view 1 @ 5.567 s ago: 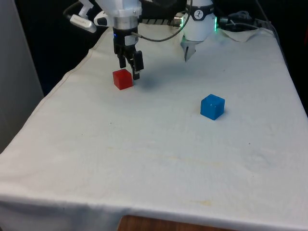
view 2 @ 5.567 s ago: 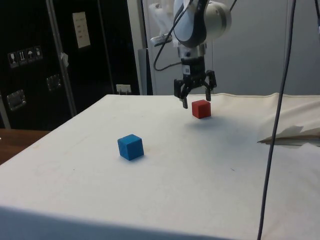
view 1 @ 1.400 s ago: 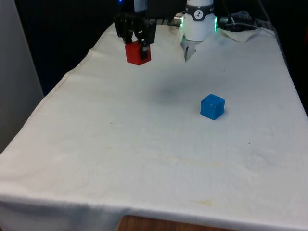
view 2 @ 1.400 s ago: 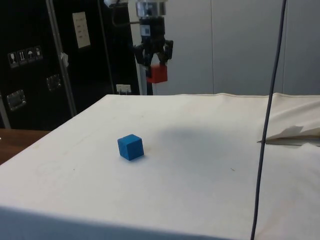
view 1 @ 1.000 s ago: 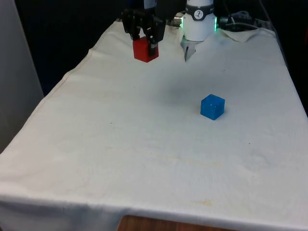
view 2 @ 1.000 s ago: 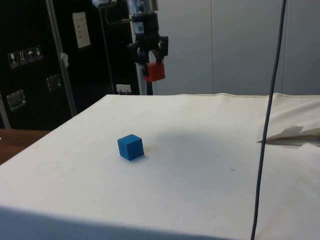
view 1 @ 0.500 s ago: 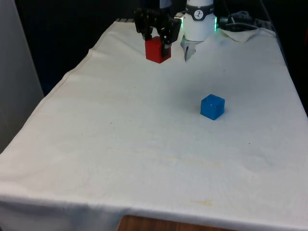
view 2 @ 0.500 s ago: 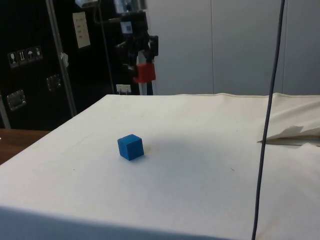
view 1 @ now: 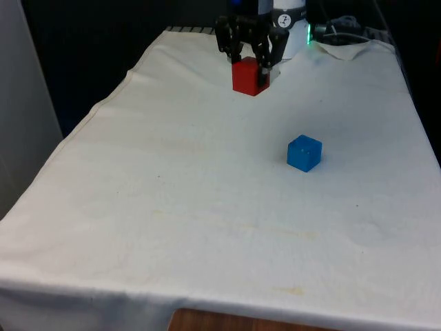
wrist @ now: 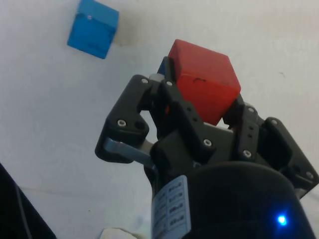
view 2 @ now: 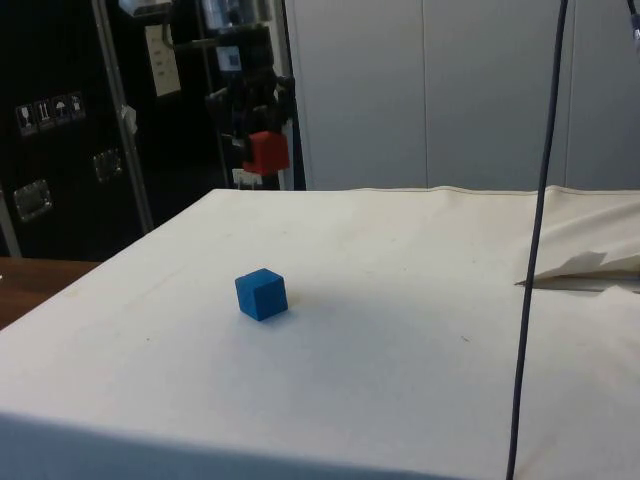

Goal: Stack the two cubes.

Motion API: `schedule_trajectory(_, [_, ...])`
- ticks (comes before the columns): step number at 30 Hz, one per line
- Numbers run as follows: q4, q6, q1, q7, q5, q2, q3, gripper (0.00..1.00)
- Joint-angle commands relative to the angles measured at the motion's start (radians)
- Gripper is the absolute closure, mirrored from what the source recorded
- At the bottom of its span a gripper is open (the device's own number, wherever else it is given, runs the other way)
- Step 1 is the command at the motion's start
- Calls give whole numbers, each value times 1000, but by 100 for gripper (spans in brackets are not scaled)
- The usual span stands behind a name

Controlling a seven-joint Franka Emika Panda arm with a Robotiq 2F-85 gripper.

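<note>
My gripper (view 1: 250,67) is shut on the red cube (view 1: 249,76) and holds it well above the white cloth, toward the far end of the table. From the side, the red cube (view 2: 266,152) hangs high in my gripper (view 2: 256,140), above and beyond the blue cube (view 2: 262,294). The blue cube (view 1: 304,153) rests on the cloth, nearer the camera and to the front view's right of the held cube. In the wrist view my gripper (wrist: 199,107) clamps the red cube (wrist: 204,85), and the blue cube (wrist: 93,28) lies on the cloth far below.
A crumpled white cloth bundle (view 1: 348,43) with dark cables lies at the far right corner in the front view. A black cable (view 2: 532,240) hangs down close to the side camera. The table's left edge (view 1: 96,110) drops off beside a dark gap.
My gripper has carried the red cube toward the front view's right and higher up. The blue cube has stayed where it was.
</note>
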Motion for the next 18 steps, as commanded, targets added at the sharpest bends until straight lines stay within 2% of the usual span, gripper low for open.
schedule_trajectory(1, [7, 2, 6, 10, -4, 5, 3, 98])
schedule_trajectory(5, [16, 5, 8, 21, -5, 11, 26, 98])
schedule_trajectory(6, [13, 2, 2, 12, 0, 9, 28, 98])
schedule_trajectory(7, [18, 6, 9, 24, -5, 13, 31, 98])
schedule_trajectory(15, [23, 14, 15, 47, -7, 16, 76, 98])
schedule_trajectory(16, [23, 15, 15, 51, -8, 16, 81, 98])
schedule_trajectory(17, [19, 11, 8, 39, -1, 12, 81, 98])
schedule_trajectory(18, [22, 16, 16, 56, -9, 15, 87, 98])
